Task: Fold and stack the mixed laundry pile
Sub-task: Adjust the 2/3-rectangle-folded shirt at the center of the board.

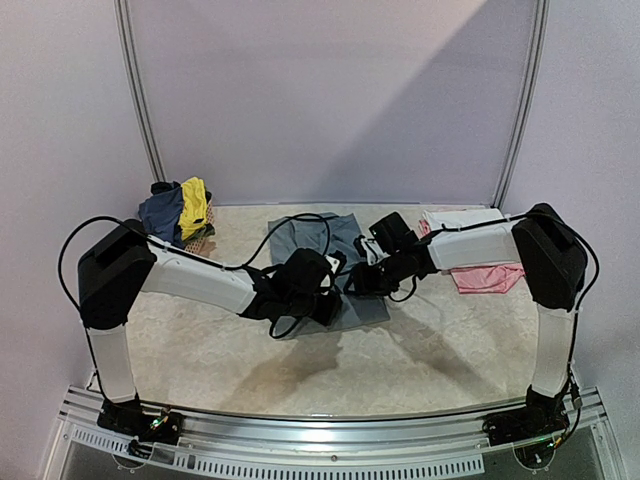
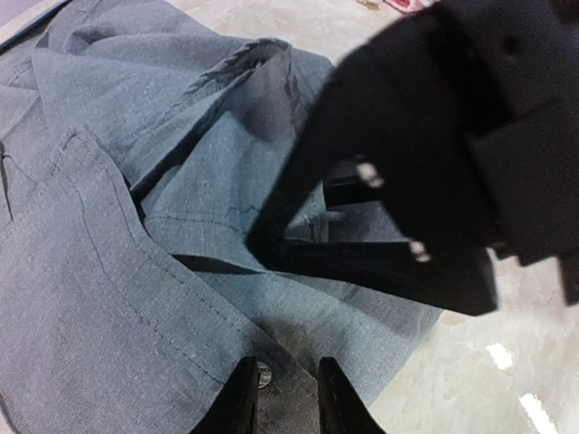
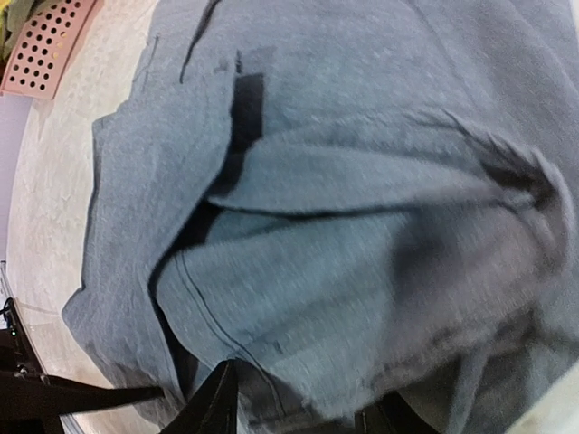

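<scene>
Two grippers low over a grey garment (image 1: 300,235), spread mid-tabletop (image 1: 200,340) toward the far edge. Narrow pinch of left gripper (image 2: 286,369) on a garment edge, by a small button (image 2: 263,371). Clamp of right gripper (image 3: 303,398) closing around a raised, bunched fold just beside it. Navy top (image 1: 160,212) and yellow garment (image 1: 194,205) heaped at pink basket (image 1: 203,238), far left corner. White piece (image 1: 460,218) touching pink piece (image 1: 485,278) near the far right corner, apart from the grey garment.

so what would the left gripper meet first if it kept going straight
The grey garment: its cloth lies right between the left gripper's tips. The right gripper hangs further along that line, how far is unclear.
</scene>
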Controlling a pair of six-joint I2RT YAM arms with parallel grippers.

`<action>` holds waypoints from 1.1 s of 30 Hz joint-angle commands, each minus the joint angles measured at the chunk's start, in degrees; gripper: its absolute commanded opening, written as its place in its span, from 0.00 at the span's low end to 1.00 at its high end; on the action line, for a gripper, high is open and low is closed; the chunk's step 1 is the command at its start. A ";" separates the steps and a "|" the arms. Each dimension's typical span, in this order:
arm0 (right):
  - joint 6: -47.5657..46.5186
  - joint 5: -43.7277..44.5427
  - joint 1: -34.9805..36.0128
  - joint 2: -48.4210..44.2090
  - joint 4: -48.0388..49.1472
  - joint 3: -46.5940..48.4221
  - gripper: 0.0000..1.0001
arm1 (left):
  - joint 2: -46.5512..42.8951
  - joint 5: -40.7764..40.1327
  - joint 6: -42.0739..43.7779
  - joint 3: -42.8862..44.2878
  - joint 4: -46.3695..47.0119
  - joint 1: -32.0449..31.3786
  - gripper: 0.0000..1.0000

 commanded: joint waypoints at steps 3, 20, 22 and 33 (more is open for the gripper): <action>1.09 -4.83 -1.01 4.31 5.06 4.77 0.39 | 0.92 0.67 -0.39 -1.18 0.86 -0.67 0.24; 10.45 -14.76 -6.28 15.34 14.89 18.51 0.38 | 0.94 1.01 -1.38 -5.40 3.40 -0.62 0.24; 11.33 -17.47 -7.74 17.87 15.00 22.06 0.38 | 0.34 0.91 -1.59 -6.02 3.37 -0.60 0.24; 14.49 -21.87 -12.71 23.02 11.32 32.02 0.41 | -2.12 1.13 -2.57 -8.43 3.65 -0.67 0.23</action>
